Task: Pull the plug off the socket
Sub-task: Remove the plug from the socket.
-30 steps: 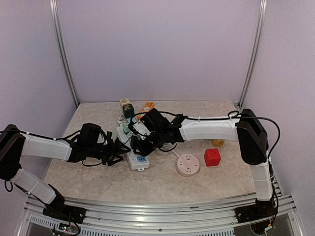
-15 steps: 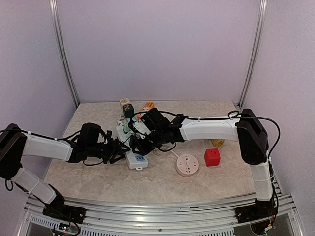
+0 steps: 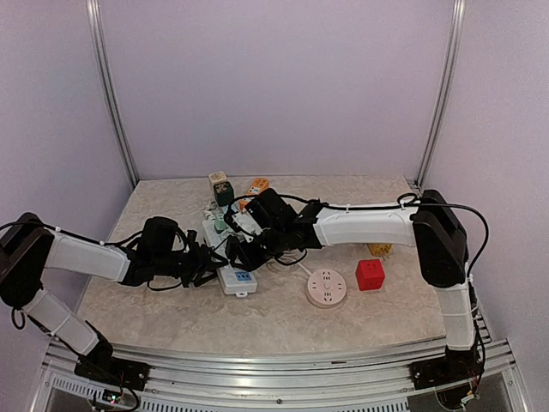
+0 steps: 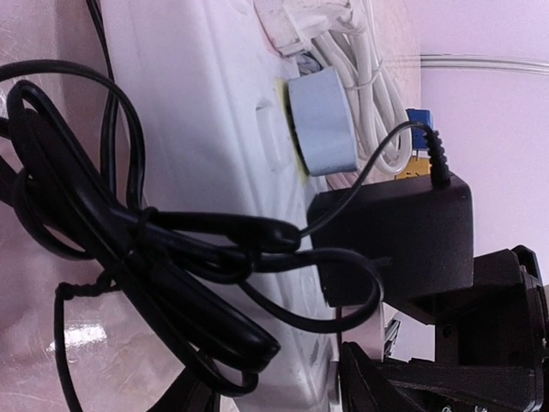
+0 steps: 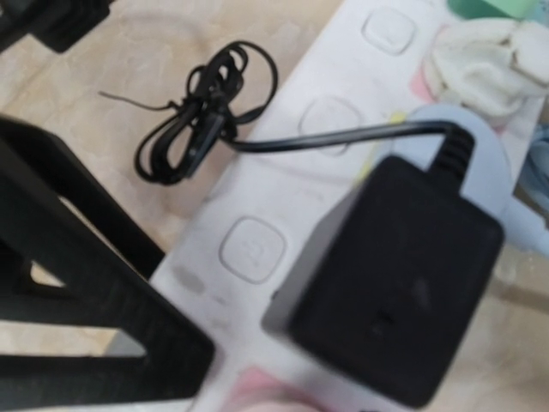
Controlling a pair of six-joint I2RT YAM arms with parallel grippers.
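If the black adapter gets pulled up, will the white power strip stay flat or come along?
The power strip looks like light plastic lying loose, so it will probably lift or slide with the black adapter unless pinned. Being long and rigid, it would likely tilt as one piece. The thin cord bundle looks floppy and should trail.

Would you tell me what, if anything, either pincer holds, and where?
Cannot be told: left pincer straddles the power strip; right pincer is right at the black adapter.
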